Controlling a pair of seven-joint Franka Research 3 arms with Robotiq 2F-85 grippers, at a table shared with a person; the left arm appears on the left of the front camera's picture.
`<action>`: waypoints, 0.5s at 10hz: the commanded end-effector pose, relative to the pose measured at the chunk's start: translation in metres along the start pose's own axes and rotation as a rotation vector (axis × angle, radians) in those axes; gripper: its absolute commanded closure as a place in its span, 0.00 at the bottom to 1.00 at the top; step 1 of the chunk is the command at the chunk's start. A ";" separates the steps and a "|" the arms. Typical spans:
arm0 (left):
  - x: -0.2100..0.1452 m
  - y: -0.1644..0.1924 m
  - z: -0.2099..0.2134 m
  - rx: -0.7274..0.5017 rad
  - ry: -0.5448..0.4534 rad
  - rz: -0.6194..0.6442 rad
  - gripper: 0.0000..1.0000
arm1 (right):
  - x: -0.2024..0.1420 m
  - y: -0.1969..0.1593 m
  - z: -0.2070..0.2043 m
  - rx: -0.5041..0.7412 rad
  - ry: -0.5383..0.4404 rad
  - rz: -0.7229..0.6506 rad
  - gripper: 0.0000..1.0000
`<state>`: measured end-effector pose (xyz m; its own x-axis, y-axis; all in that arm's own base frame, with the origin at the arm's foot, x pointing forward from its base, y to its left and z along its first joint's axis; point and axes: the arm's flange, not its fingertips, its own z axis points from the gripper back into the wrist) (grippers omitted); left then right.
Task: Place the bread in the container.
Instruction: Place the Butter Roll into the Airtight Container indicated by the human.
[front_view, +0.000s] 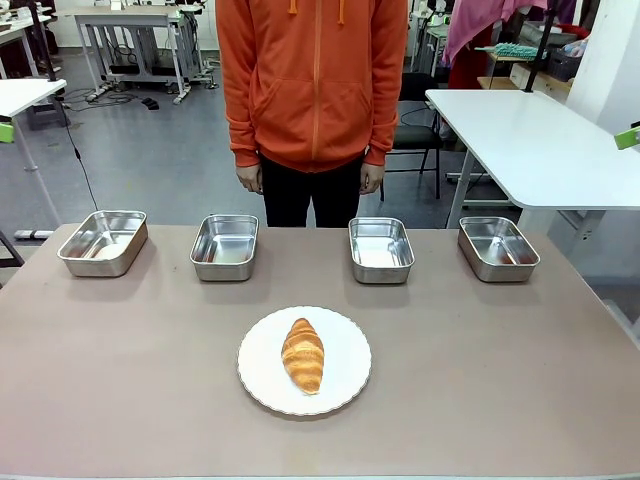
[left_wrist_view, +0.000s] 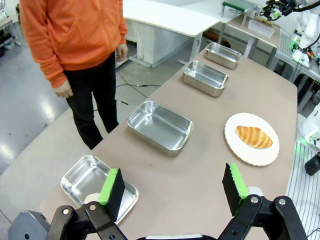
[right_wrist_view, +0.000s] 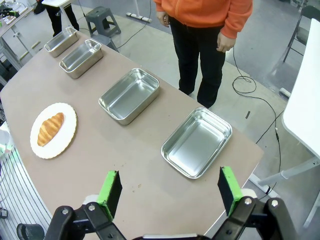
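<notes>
I count four steel containers (front_view: 103, 243) (front_view: 224, 247) (front_view: 381, 250) (front_view: 498, 248) on my worktop (front_view: 500, 380), one bread (front_view: 303, 355), one white plate (front_view: 346, 345), one person (front_view: 312, 90), and two pincers: left pincer (left_wrist_view: 172, 168), right pincer (right_wrist_view: 169, 171).

Lab or workshop: white worktables (front_view: 530, 140), cables (front_view: 75, 155) trailing over grey floor (front_view: 160, 165), metal-framed benches (front_view: 140, 30) at back.

Round white plate (front_view: 345, 365) lower centre, on brown table (front_view: 500, 380). Person (front_view: 312, 80) in orange hoodie top centre, standing behind far edge. White side table (front_view: 540, 140) upper right. Grey floor (front_view: 150, 160) upper left.
</notes>
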<state>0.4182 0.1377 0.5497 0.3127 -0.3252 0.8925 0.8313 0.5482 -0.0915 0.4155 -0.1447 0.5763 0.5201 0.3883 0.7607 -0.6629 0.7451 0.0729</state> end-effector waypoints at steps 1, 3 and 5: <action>0.000 -0.001 0.000 -0.004 -0.004 -0.009 0.00 | 0.001 0.000 -0.001 0.009 -0.023 0.002 0.00; 0.000 -0.001 0.000 -0.004 -0.004 -0.009 0.00 | 0.001 0.000 -0.001 0.009 -0.023 0.002 0.00; 0.000 -0.001 0.000 -0.004 -0.004 -0.009 0.00 | 0.001 0.000 -0.001 0.009 -0.023 0.002 0.00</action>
<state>0.4182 0.1377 0.5497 0.3127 -0.3252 0.8925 0.8313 0.5482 -0.0915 0.4155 -0.1447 0.5762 0.5202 0.3883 0.7607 -0.6629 0.7451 0.0729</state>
